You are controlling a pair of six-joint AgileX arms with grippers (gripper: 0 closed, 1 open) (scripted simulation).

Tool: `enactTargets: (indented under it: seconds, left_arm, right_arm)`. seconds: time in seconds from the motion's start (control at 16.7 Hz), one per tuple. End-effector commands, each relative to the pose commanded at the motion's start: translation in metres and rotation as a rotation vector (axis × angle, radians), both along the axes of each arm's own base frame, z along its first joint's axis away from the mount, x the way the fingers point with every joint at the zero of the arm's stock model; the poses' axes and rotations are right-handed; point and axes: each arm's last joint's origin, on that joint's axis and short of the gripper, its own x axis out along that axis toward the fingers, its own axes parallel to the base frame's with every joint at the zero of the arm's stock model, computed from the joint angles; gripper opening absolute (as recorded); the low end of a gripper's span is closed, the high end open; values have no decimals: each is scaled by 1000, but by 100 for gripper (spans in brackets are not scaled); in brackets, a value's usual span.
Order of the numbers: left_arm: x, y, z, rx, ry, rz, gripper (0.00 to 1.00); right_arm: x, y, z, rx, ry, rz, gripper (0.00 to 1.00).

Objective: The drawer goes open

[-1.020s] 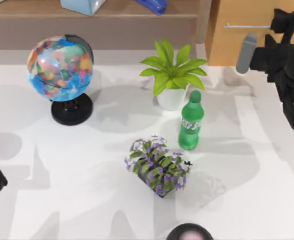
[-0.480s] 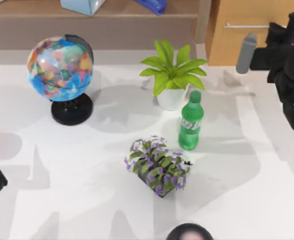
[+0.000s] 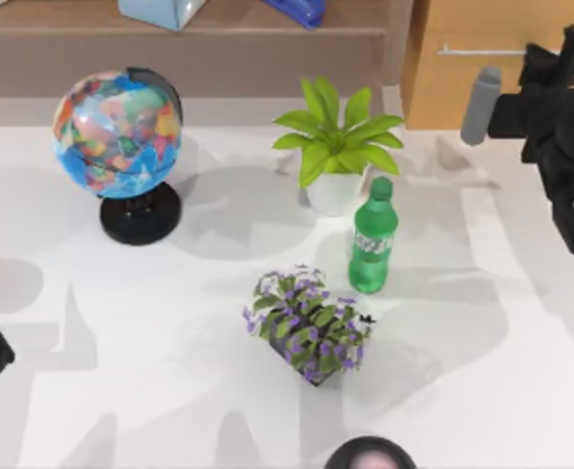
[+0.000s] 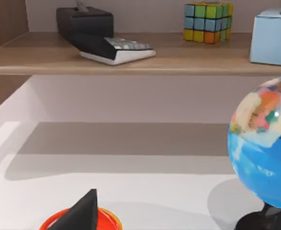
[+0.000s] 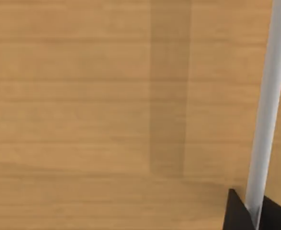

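Right gripper (image 3: 560, 49) at the drawer (image 3: 482, 83), far right of bench – fingers (image 5: 233, 213) astride the handle (image 5: 269, 105), touching it; left arm parked at left edge

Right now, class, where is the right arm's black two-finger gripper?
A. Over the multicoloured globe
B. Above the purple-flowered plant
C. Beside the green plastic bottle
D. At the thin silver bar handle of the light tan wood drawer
D: the right gripper sits at the thin silver bar handle of the light tan wood drawer, with fingertips either side of the bar in the right wrist view.
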Motion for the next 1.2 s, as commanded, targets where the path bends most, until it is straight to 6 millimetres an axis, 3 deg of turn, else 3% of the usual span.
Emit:
enactTargets:
  seconds: [0.18,0.48,0.9,1.2]
  left_arm:
    - [0,0,0,0,0,0,100]
    - [0,0,0,0,0,0,100]
    - [0,0,0,0,0,0,100]
    - [0,0,0,0,0,0,100]
  right_arm:
    - [-15,1,2,2,-7,2,0]
    - [-59,0,-1,-1,6,0,0]
    - [-66,1,-1,0,2,0,0]
    - [-105,1,-3,-3,11,-1,0]
